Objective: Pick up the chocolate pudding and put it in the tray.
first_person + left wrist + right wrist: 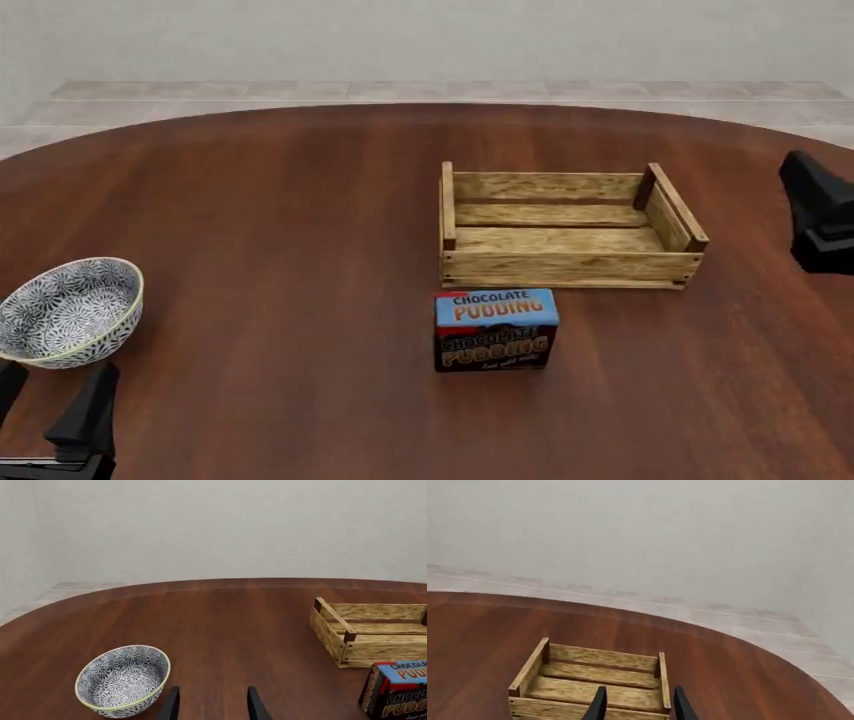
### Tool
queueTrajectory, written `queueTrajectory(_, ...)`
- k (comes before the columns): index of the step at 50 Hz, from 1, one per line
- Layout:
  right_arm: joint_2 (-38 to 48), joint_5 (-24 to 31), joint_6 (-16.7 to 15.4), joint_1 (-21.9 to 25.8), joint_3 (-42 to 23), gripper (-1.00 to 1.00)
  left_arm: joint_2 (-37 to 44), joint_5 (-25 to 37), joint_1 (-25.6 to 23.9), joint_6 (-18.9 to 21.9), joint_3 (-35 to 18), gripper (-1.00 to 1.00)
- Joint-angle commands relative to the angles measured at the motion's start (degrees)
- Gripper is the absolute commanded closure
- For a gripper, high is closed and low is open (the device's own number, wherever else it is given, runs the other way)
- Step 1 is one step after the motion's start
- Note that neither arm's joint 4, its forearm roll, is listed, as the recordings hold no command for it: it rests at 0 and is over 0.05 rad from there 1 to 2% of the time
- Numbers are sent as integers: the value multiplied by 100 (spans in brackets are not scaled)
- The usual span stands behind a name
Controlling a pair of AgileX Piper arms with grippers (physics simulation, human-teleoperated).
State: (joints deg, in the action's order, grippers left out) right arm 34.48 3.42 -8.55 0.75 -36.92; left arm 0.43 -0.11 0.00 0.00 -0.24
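Upright chocolate pudding (495, 330) just in front of empty slatted tray (571, 267).

The table (267, 200) is dark brown wood. It looks smooth and a bit shiny, with thin lines running through it.

The tray (571, 268) is light wood made of slats. It looks rough and not shiny at all (the corner posts are a darker wood).

The chocolate pudding (495, 330) is a little box that looks like printed card, smooth and flat.

The bowl (70, 312) looks like glazed china, smooth and a little glossy, with a blue and white pattern.

The left gripper (212, 706) has black fingers that look like dull plastic.
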Motion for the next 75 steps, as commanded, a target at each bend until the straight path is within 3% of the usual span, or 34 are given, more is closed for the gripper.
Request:
queueTrajectory(1, 655, 302, -230, 104, -1179, -100, 0, 0, 1, 1, 0, -100)
queueTrajectory(5, 891, 315, -712, 185, -1557, -100, 0, 0, 1, 0, 0, -100)
queueTrajectory(9, 1197, 544, -997, 643, -2079, -100, 1, 0, 0, 0, 0, -100)
queueTrajectory(11, 1248, 457, -1312, 789, -2120, -100, 0, 0, 0, 0, 0, -100)
queueTrajectory(14, 1359, 567, -1311, 1120, -2288, -100, 0, 0, 0, 0, 0, -100)
queueTrajectory(15, 1427, 563, -1542, 1264, -2277, -100, 0, 0, 0, 0, 0, -100)
queueTrajectory(18, 1570, 605, -1766, 1523, -2345, -100, 0, 0, -1, -1, 0, -100)
queueTrajectory(21, 1581, 758, -1838, 1791, -2430, -100, 0, 0, 0, 0, 0, -100)
queueTrajectory(29, 1935, 1181, -2397, 2459, -2699, -100, 0, 0, 1, 0, 0, -100)
queueTrajectory(42, 2586, 1688, -3057, 2949, -3070, -100, 1, 0, 0, 0, 0, -100)
queueTrajectory(48, 2903, 2013, -3205, 3100, -3403, -100, -1, 0, -1, 0, 0, -100)
queueTrajectory(54, 3252, 2295, -3554, 3124, -3609, -100, 1, 0, 1, 0, 0, -100)
queueTrajectory(59, 3333, 2732, -3514, 3374, -3783, -100, 0, 0, 1, -1, 0, -100)
queueTrajectory(60, 3379, 2735, -3640, 3354, -3740, -100, 0, 0, 0, 0, 0, -100)
queueTrajectory(75, 3716, 3266, -3809, 3539, -3870, -100, 0, 0, 0, 0, 0, -100)
